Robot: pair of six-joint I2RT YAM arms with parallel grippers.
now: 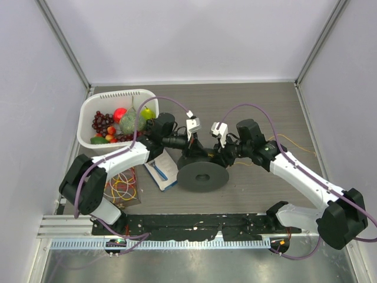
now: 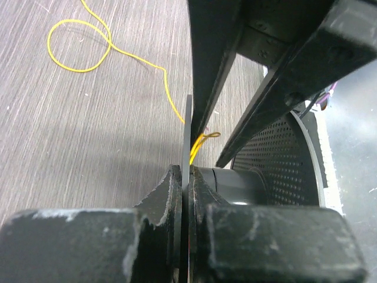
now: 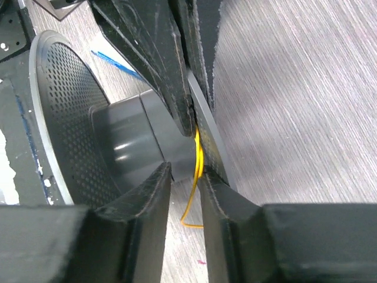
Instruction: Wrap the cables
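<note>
The dark grey perforated spool (image 1: 203,175) stands tilted on the table's middle between both arms. My left gripper (image 2: 187,174) is shut on the edge of its thin flange (image 2: 188,127); the wider perforated flange (image 2: 283,159) lies to the right. The thin yellow cable (image 2: 94,35) loops over the table and runs in onto the hub. In the right wrist view my right gripper (image 3: 185,171) stands slightly open at the hub (image 3: 135,141), with cable strands (image 3: 198,154) passing loosely between its fingers. A cable tail (image 1: 293,143) trails off to the right.
A white basket (image 1: 88,109) of fruit stands at the back left. A clear bag of rubber bands (image 1: 122,188) and a white-and-blue packet (image 1: 162,171) lie left of the spool. A black strip (image 1: 194,224) runs along the near edge.
</note>
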